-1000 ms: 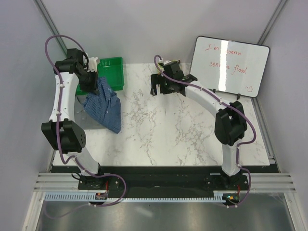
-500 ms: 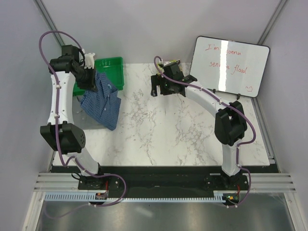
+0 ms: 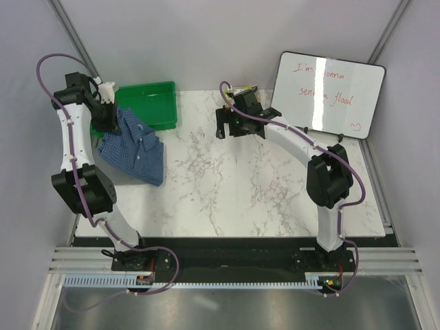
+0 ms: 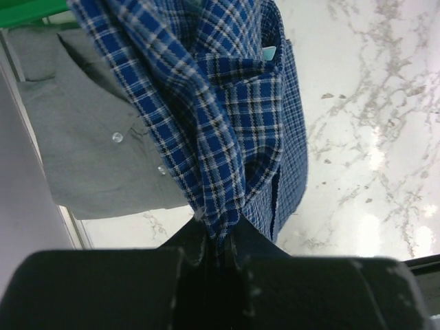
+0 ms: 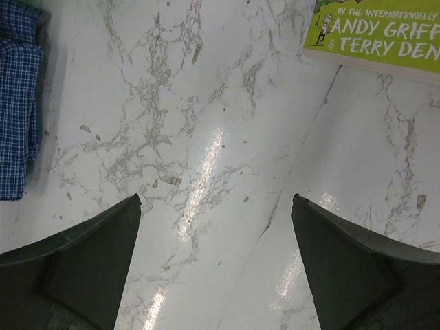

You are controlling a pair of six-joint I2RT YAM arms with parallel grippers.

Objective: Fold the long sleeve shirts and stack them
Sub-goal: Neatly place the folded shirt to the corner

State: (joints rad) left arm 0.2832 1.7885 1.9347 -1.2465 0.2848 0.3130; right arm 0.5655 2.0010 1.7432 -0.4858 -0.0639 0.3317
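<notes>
The left gripper (image 3: 106, 122) is swinging farther left, clenching a fold of the blue shirt (image 3: 134, 148), which is draping over the grey shirt (image 4: 82, 144) at the table's (image 3: 240, 185) left edge. The right gripper (image 5: 216, 201) is hovering, spread wide.

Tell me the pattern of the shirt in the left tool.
The shirt is blue with a fine white check, clearest in the left wrist view.

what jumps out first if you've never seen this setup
The blue checked shirt, bunched and pinched in the left gripper at far left, near a green tray. At far right stands a whiteboard with red handwriting; the right gripper hangs open over the marble table.
</notes>
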